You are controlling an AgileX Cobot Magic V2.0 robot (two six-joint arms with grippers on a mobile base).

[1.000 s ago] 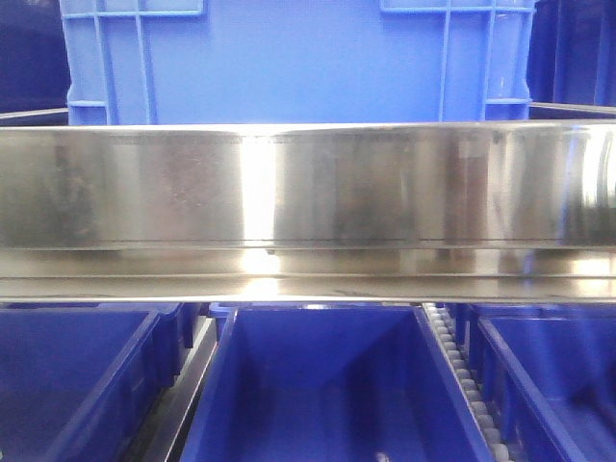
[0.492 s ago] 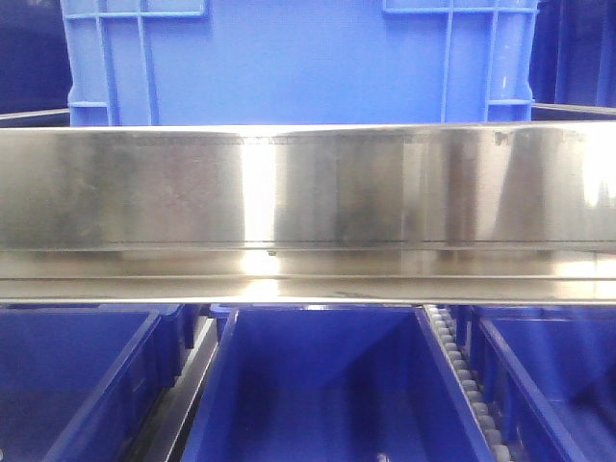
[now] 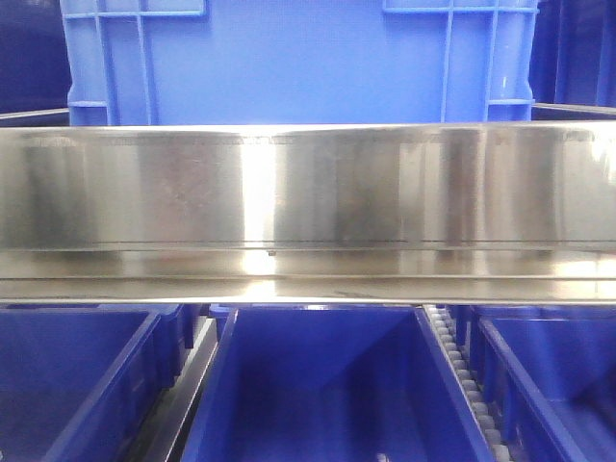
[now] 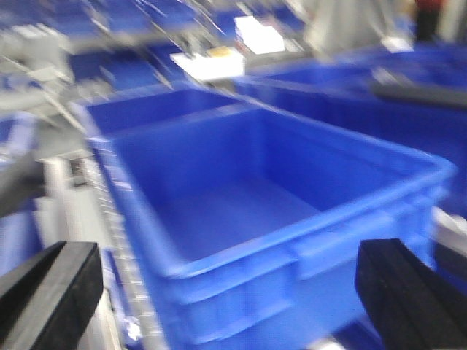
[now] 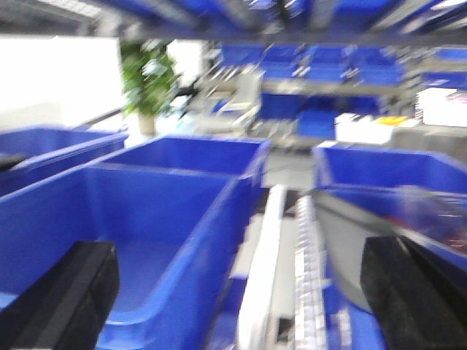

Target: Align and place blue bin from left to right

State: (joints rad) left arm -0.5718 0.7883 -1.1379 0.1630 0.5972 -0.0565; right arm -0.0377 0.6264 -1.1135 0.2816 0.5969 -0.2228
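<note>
Barely anything has shifted in 1 second: the blue bin [image 3: 298, 63] still stands upright behind the steel rail [image 3: 308, 183]. The left gripper [image 4: 230, 295] is spread wide and empty, framing a bin's near wall, probably to nudge it into line. The right gripper [image 5: 241, 295] is also spread and empty, over a track [image 5: 310, 255] between 2 bins. Both wrist views are blurred.

Your front camera sits level and pressed close to a steel rail [image 3: 308, 192] banding the frame, with the blue bin [image 3: 298, 58] behind it and navy bins [image 3: 327, 385] below. Your left wrist camera looks out between the left fingers [image 4: 47, 292], down into a near bin [image 4: 270, 211] just beyond them. Your right wrist camera looks between the right fingers [image 5: 66, 299] along a roller track [image 5: 310, 277] toward distant shelves [image 5: 321, 109]; the front view shows such a track too.
</note>
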